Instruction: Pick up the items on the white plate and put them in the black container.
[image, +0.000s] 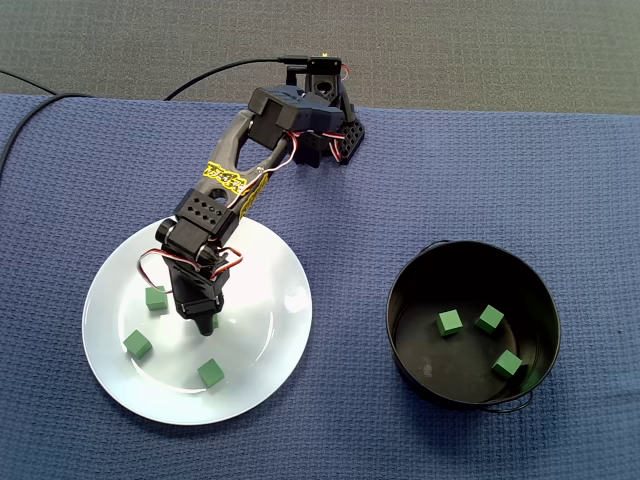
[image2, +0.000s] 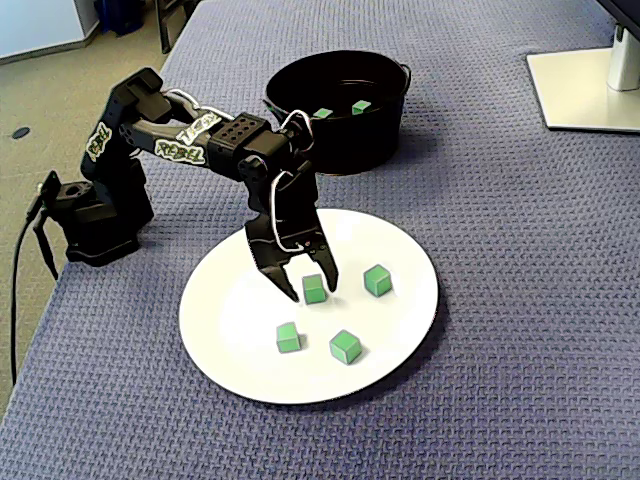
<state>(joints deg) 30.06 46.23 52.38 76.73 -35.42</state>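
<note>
1. Cubes (image2: 345, 346), small and green with paler tops: four lie on the white plate (image2: 230, 330), and the front two sit apart near its rim.
2. My gripper (image2: 307, 293) points down over the plate with its fingers spread wide, straddling a third cube (image2: 314, 288) without clamping it. A fourth cube (image2: 376, 280) sits just beside.
3. From above, my gripper (image: 205, 322) hides most of the straddled cube, so only three show whole on the plate there.
4. Farthest off, the black pot (image2: 340, 150) holds more cubes: three seen from above, two from the side.
</note>
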